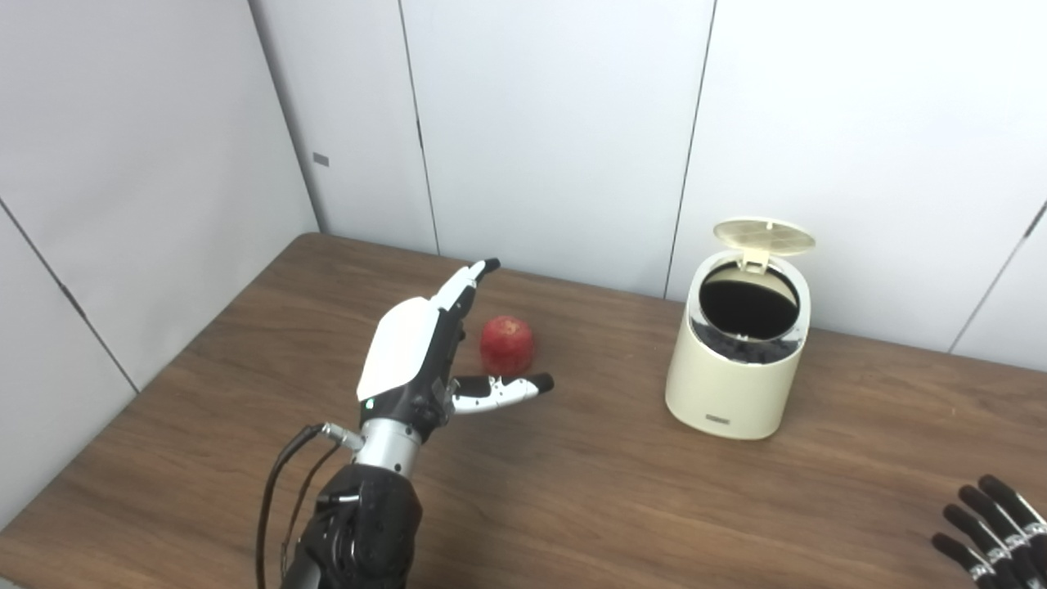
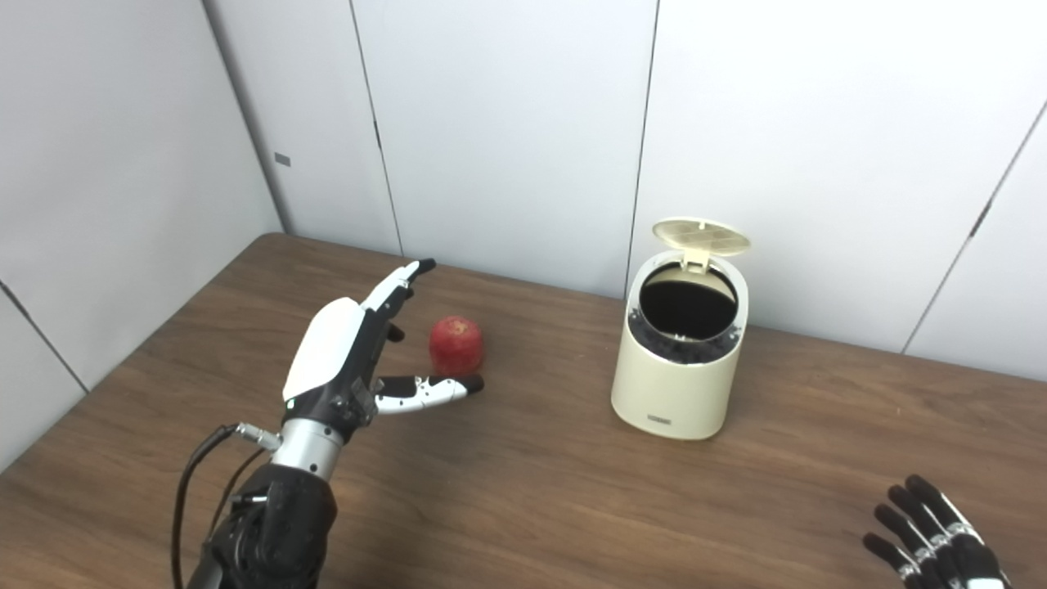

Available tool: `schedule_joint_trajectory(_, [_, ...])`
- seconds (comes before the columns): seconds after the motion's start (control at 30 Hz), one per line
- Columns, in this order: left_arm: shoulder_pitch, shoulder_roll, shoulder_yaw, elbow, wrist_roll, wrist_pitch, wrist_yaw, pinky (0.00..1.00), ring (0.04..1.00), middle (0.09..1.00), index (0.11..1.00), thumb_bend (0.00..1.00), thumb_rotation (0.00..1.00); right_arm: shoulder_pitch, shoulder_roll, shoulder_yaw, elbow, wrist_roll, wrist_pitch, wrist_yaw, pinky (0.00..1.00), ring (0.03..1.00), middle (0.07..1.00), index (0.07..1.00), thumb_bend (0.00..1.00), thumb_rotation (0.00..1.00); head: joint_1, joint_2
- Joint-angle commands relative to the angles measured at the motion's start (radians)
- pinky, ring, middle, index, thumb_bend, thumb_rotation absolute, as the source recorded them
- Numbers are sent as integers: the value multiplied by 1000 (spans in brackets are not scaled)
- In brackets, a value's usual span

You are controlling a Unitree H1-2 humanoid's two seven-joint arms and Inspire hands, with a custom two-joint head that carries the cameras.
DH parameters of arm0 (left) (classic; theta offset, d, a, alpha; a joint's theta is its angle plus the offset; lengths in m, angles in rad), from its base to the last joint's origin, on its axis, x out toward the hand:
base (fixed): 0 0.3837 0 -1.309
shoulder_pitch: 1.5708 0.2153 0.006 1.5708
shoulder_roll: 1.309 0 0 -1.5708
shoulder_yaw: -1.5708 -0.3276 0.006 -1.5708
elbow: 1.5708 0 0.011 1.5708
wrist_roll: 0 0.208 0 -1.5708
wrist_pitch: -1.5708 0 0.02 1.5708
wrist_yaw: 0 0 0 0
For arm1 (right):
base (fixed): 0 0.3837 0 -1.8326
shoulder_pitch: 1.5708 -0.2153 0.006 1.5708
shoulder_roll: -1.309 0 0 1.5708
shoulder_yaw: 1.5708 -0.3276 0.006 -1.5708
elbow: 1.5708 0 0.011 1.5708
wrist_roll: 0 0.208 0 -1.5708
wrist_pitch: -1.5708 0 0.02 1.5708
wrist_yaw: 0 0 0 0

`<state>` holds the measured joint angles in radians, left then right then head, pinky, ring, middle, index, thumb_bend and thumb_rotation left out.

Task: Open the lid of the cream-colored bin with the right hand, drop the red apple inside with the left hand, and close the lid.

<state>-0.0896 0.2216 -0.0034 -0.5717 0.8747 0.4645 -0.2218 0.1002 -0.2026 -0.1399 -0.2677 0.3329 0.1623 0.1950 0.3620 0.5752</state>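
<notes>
A dark wood-grain table (image 1: 622,507) stands against plain white wall panels (image 1: 548,123) (dark seams between them).

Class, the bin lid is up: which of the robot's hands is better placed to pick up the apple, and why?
The left hand: it is open well above the red apple. The right hand sits far off at the table's near right corner.
</notes>
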Motion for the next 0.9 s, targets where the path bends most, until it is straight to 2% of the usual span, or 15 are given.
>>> schedule_joint_trajectory(0.0, [-64, 61, 19, 10, 59, 4, -48, 746, 931, 957, 917, 939, 326, -16, -3, -3, -38, -2, -29, -2, 831, 885, 887, 855, 761, 799, 0, 1])
schedule_joint_trajectory(0.13, [-110, 103, 22, 74, 121, 2, -93, 723, 897, 936, 897, 968, 317, -15, -1, 1, -51, -10, -23, -6, 869, 904, 901, 875, 750, 808, 0, 1])
schedule_joint_trajectory(0.3, [-170, 130, 23, 182, 167, 3, -139, 757, 910, 930, 899, 968, 306, -22, 8, 0, -51, -3, -19, -10, 877, 901, 900, 881, 758, 794, -8, -2])
schedule_joint_trajectory(0.43, [-223, 148, 11, 307, 136, -5, -125, 756, 900, 916, 883, 976, 299, -22, 14, 4, -66, -18, -10, -22, 868, 892, 889, 877, 743, 805, -17, -5])
schedule_joint_trajectory(0.6, [-282, 147, 0, 458, 69, -18, -83, 757, 909, 916, 885, 961, 286, -16, 23, 21, -85, -35, 2, -37, 939, 924, 899, 891, 739, 817, -31, -6])
schedule_joint_trajectory(0.7, [-319, 130, 9, 541, 3, -21, -48, 731, 902, 906, 875, 974, 274, -15, 31, 30, -97, -39, 15, -45, 993, 957, 920, 914, 674, 827, -36, -6])
schedule_joint_trajectory(0.87, [-368, 114, 9, 627, -77, -2, -26, 716, 902, 919, 884, 966, 289, -17, 44, 37, -114, -56, 30, -63, 1000, 978, 930, 924, 602, 855, -46, -6])
